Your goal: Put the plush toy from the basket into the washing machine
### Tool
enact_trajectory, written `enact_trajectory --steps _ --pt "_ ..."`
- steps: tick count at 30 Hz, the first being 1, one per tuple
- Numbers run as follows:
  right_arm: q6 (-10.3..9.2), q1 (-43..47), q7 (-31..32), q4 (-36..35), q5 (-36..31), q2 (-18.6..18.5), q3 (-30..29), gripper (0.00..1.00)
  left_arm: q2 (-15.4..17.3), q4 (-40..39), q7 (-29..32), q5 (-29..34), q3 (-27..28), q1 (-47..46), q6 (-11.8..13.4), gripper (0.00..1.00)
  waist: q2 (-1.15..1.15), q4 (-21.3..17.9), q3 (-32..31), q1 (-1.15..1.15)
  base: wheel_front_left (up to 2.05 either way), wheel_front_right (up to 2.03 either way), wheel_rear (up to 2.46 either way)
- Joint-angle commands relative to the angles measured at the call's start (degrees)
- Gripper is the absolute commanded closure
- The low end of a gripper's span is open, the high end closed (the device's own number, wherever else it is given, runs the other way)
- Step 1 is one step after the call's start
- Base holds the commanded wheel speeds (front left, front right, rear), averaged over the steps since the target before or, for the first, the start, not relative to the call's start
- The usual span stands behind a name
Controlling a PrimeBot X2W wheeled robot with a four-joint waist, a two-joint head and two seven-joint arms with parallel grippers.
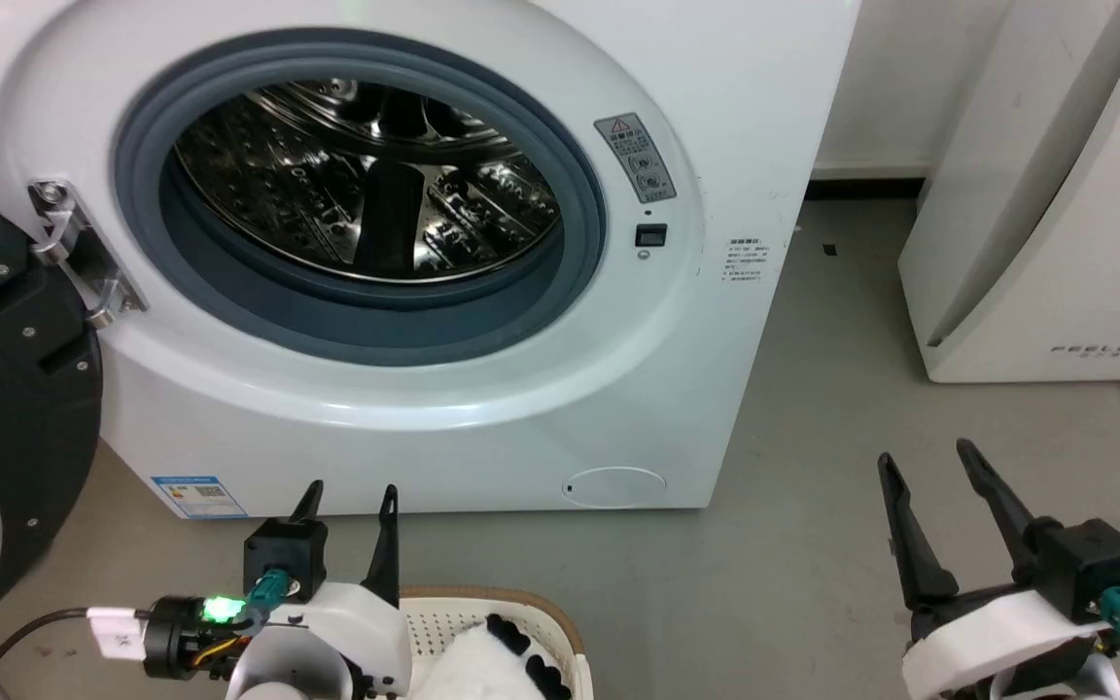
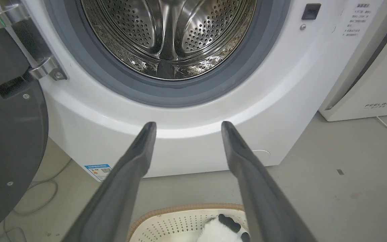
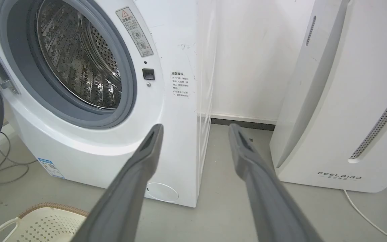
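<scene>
The left gripper (image 1: 349,498) hung with jaws released and empty over the basket (image 1: 443,614). The right gripper (image 1: 926,457), jaws also spread, held nothing. The plush toy (image 1: 487,666) lay in the basket, on the floor before the open washing machine (image 1: 443,428).

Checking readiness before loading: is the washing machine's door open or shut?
Open: the black-framed glass door hangs at left, baring the steel drum of the white front-loader.

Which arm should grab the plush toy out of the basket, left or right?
Left, probably. The left gripper is open right by the basket holding the plush toy; the right gripper, also open, sits over bare floor farther off.
</scene>
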Motion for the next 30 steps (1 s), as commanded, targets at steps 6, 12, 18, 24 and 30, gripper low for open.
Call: enact_trajectory --steps 6,12,18,24,30 --pt "-0.01 -2.3 -1.4 -1.2 1.3 0.0 -0.2 0.00 0.4 6.2 0.7 -1.0 -1.0 -3.4 -1.1 0.00 0.00 -0.9 2.7 0.00 0.00 0.00 0.00" --pt "-0.02 -3.3 -1.9 -1.8 2.0 0.0 -0.5 0.00 0.8 9.6 1.8 -1.0 -2.0 -5.2 -1.6 0.00 0.00 -1.5 5.0 0.00 0.00 0.00 0.00" --pt "-0.02 -4.8 -2.7 -2.5 2.7 0.0 -0.7 0.00 1.6 13.3 3.5 -0.8 -3.5 -7.2 -2.0 0.00 0.00 -2.3 7.9 0.00 0.00 0.00 0.00" --pt "-0.02 -6.2 -3.4 -3.4 3.5 0.0 -0.9 0.00 2.3 16.9 5.5 -0.7 -5.0 -9.4 -2.2 0.00 0.00 -3.1 11.2 0.00 0.00 0.00 0.00" --pt "-0.02 -7.7 -4.1 -4.3 4.3 0.0 -1.1 0.00 3.1 20.4 8.8 -1.4 -5.9 -11.5 -2.7 0.00 0.00 -3.9 14.8 0.00 0.00 0.00 0.00"
